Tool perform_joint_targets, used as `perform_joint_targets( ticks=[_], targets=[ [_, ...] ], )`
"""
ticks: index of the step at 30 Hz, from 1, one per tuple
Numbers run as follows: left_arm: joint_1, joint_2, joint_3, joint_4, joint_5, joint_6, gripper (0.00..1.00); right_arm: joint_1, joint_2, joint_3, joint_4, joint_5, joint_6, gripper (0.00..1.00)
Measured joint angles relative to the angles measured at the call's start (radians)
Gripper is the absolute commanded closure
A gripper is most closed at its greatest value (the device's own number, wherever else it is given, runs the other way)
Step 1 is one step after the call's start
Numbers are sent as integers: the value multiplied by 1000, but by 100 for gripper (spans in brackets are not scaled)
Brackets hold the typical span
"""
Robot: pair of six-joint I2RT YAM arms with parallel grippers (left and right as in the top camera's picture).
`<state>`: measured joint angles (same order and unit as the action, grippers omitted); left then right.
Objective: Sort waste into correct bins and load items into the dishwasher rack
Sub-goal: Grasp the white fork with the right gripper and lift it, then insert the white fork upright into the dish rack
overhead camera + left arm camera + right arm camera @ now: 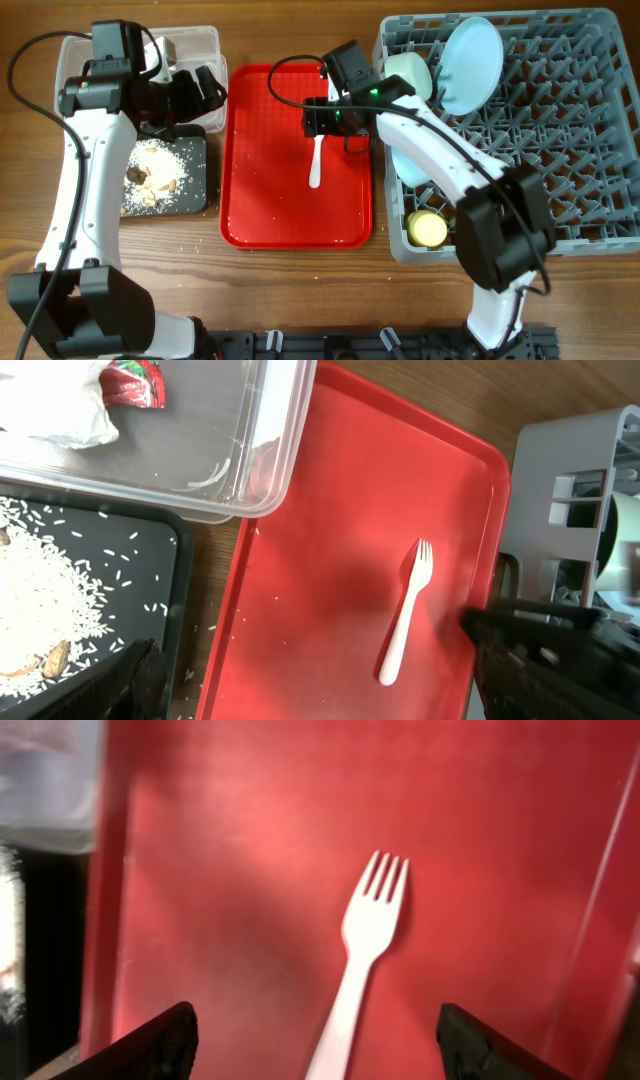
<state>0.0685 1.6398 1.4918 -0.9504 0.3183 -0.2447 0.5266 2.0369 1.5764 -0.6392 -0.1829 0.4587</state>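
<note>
One white fork (316, 160) lies on the red tray (270, 205), which sits on the wooden table (300, 290) between black tray (197, 175) and dishwasher rack (590, 140). Right gripper (314, 1035) hovers above it, fingers apart; left gripper (205, 88), likewise spread, hangs at the clear tub (200, 42) edge.

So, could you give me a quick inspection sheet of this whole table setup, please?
Surface: wooden table, stray crumbs beside the black tray.
Job's things: white fork on the red tray; plate, green bowl, yellow cup in the rack; wrapper in the clear tub; rice in the black tray.
Clutter: nothing seen.
Claws: left claw open by the tub; right claw open above the fork.
Cables: black cables loop off both arms.
Surroundings: nothing seen.
</note>
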Motion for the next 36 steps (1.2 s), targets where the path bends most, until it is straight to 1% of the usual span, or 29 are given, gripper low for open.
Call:
perform_joint_targets(
  ticks=[2,6,8,10,12,13,15,16,19,23,25,28,30,33,34,36],
  targets=[
    [0,0,0,0,0,0,0,0,48,0,58,0,16,41],
    [0,0,0,0,0,0,0,0,124,0,109,0,33,48],
    [0,0,0,0,0,0,0,0,163,0,113,-1,39,54],
    [0,0,0,0,0,0,0,0,165,4,122,1,53,59],
    [0,0,0,0,0,0,0,0,168,3,131,8,69,70],
    [0,0,0,0,0,0,0,0,170,2,137,17,87,73],
    [0,0,0,0,0,0,0,0,173,1,148,31,106,84],
    [0,0,0,0,0,0,0,0,175,1,150,35,116,96],
    [0,0,0,0,0,0,0,0,182,1,159,42,151,96],
    [0,0,0,0,0,0,0,-2,182,1,159,23,158,96],
    [0,0,0,0,0,0,0,-11,182,2,139,-37,133,96],
    [0,0,0,0,0,0,0,-48,149,8,21,-129,55,96],
    [0,0,0,0,0,0,0,-91,76,20,-50,-158,-16,96],
    [0,0,0,-1,0,0,0,-183,-180,50,-143,-135,-133,96],
    [0,0,0,-1,0,0,0,-222,-298,72,-193,-81,-162,96],
    [0,0,0,-1,0,0,0,-291,-473,93,-300,46,-232,96]
  ],
)
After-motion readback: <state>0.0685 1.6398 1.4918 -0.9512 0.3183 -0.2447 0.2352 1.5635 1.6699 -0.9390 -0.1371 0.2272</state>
